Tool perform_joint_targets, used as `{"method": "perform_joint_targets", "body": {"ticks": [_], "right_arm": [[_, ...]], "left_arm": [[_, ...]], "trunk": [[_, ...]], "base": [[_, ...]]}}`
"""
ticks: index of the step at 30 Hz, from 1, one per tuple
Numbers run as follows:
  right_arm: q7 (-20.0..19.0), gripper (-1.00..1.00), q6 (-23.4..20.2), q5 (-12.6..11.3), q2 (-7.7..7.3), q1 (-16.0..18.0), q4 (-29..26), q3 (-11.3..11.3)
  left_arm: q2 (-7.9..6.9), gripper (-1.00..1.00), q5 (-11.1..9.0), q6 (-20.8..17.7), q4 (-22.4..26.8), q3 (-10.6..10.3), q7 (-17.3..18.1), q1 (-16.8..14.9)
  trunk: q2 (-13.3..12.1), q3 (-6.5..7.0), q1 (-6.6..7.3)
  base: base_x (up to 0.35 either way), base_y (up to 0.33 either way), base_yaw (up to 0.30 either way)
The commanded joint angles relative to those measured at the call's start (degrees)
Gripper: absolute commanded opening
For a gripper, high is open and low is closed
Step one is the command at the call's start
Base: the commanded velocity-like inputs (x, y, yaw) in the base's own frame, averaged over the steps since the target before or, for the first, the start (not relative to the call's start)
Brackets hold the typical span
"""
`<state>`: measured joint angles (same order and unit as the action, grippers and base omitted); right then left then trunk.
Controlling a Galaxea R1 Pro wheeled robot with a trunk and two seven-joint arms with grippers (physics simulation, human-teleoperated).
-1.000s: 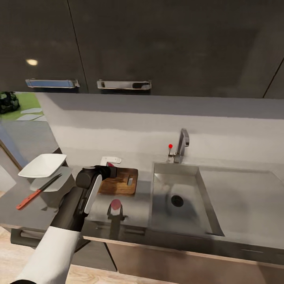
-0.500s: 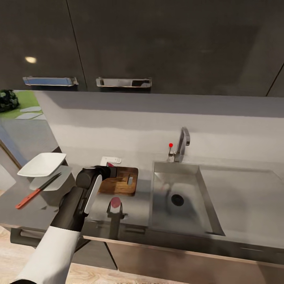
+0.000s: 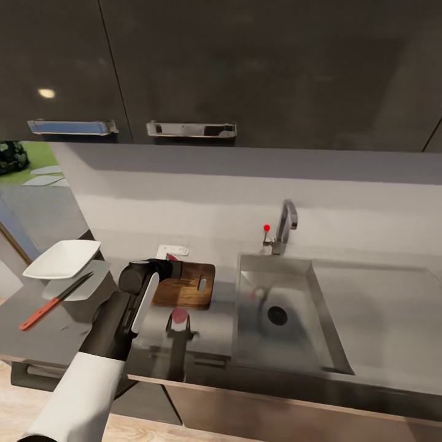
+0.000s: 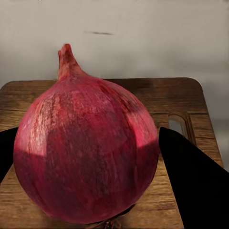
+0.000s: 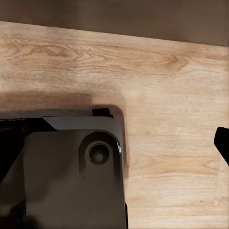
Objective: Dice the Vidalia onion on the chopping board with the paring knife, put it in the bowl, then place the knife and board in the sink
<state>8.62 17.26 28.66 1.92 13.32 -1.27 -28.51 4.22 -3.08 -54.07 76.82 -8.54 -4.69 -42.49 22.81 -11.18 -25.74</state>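
Now, grip: left gripper (image 4: 90, 210) clamped on the Vidalia onion (image 4: 86, 152), over the chopping board (image 3: 184, 285).
Handling: round, slick-skinned; hold at its widest middle.
Right jaws: cannot tell.

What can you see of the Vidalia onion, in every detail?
The Vidalia onion is a deep red, round bulb with fine lengthwise streaks in its papery skin and a short pointed stem tip, standing upright. The left gripper holds it, the dark jaws pressing both sides, over the wooden chopping board. Whether it touches the board cannot be told.
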Motion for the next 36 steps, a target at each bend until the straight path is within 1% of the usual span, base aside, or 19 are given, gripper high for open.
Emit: {"method": "perform_joint_targets", "body": {"ticks": [1,17,30,36], "right_arm": [[0.27,1.00,0.14,0.61,0.01,0.04,0.04,-0.41],[0.15,1.00,0.22,0.68,-0.31,0.04,0.04,-0.41],[0.33,1.00,0.14,0.61,-0.24,0.04,0.04,-0.41],[0.33,1.00,0.14,0.61,-0.24,0.04,0.04,-0.41]], "left_arm": [[-0.01,-1.00,-0.33,-0.24,0.03,-0.07,-0.49,-0.07],[-0.01,-1.00,-0.32,-0.24,-0.73,-0.07,-0.49,-0.05],[-0.01,-1.00,-0.34,-0.24,-1.12,-0.07,-0.49,-0.05],[-0.01,-1.00,-0.34,-0.24,-1.14,-0.07,-0.49,-0.05]], "trunk": [[0.11,-0.11,-0.05],[0.11,-0.11,-0.05],[0.11,-0.11,-0.05],[0.11,-0.38,-0.05]], "base": [[0.099,0.000,0.000],[0.012,0.000,0.000],[0.000,0.000,0.000],[0.000,0.000,0.000]]}}
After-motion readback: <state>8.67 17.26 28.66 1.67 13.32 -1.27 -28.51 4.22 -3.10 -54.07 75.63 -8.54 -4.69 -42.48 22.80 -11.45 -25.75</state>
